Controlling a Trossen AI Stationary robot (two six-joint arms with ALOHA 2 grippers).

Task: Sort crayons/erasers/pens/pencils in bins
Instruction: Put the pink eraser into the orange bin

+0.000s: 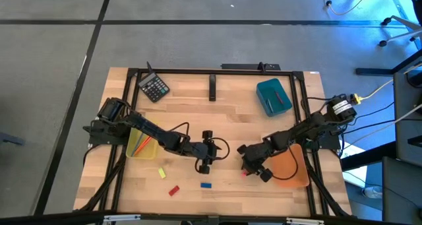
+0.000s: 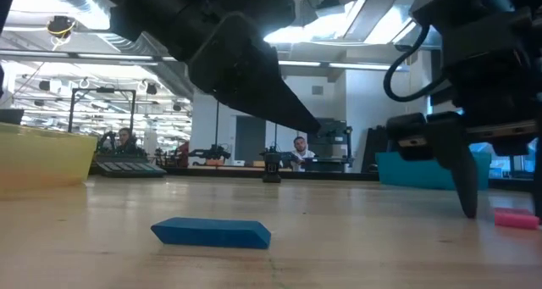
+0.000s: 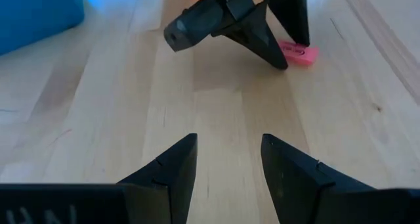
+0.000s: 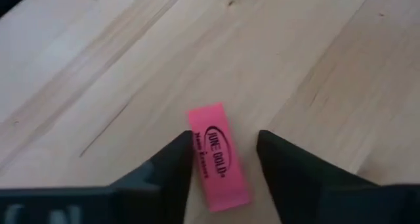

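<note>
Overhead view straight down, low view level across table, wrist views close, both showing pink eraser (image 4: 217, 155)

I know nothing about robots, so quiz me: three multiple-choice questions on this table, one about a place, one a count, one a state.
1. The small pink eraser block lies:
A. between the right gripper's fingers
B. in the solid teal plastic bin
C. on the black calculator

2. Erasers on the wooden table:
A. two
B. four
C. six

3. The left gripper is:
A. open, empty
B. holding a pen
C. inside a bin

Answers: 1 A, the right wrist view shows it there. 2 B, pink, blue, red, yellow. 3 A, bare wood shows between its fingers.
</note>
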